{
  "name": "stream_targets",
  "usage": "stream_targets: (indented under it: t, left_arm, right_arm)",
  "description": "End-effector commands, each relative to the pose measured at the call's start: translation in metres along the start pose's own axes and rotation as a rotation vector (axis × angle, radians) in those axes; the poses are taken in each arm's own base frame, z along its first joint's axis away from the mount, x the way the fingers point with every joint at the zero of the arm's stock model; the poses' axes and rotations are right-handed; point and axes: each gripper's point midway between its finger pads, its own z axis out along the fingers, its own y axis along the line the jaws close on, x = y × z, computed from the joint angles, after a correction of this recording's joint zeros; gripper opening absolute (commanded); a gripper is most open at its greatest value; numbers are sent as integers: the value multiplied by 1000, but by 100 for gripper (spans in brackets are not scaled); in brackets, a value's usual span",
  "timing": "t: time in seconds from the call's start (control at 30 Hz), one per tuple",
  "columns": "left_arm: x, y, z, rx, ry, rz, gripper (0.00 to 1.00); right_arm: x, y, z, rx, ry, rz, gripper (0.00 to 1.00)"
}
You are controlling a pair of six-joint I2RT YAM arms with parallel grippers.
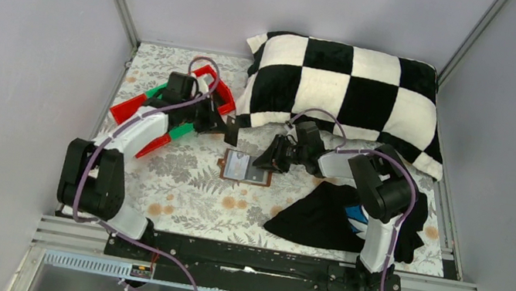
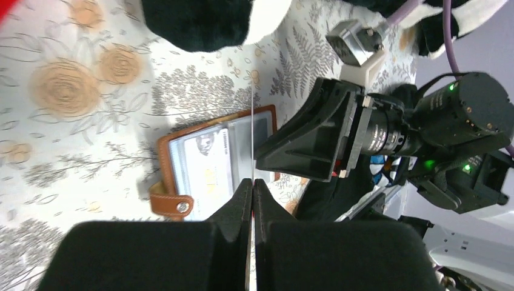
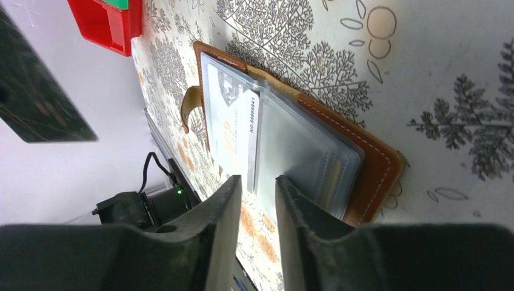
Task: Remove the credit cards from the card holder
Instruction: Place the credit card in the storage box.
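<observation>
The brown card holder (image 1: 245, 168) lies open on the flowered table between the two grippers. A pale credit card (image 3: 235, 130) sits in its clear sleeves. My left gripper (image 1: 231, 127) hovers just up and left of the holder, shut on a dark credit card (image 1: 232, 135). The left wrist view shows that card edge-on as a thin line (image 2: 251, 133) rising from the closed fingertips (image 2: 252, 182). My right gripper (image 1: 269, 158) is at the holder's right edge, open a little. Its fingers (image 3: 259, 180) sit low over the sleeves (image 3: 303, 151) with nothing between them.
Red and green trays (image 1: 137, 107) lie at the back left behind the left arm. A black-and-white checked pillow (image 1: 342, 88) fills the back right. A black cloth with blue-white print (image 1: 329, 218) lies at the front right beside the right arm.
</observation>
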Motion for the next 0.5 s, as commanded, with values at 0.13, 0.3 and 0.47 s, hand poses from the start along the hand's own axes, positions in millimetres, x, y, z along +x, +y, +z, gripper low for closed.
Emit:
stream_targets:
  t: [0.13,0.3,0.47]
  left_arm:
    - [-77,6,-56,-122,-243,-60,0]
    - [-131,23,-63,-206,-433,-148,0]
    - [-174,43,-46,-248,-509,-204,0]
  right_arm:
    - [-1,26,-22,26,-7,-68,52]
    - [-11,42,-34,34,-43,-119,66]
    - [-11,46,-46,63,-60,-157,73]
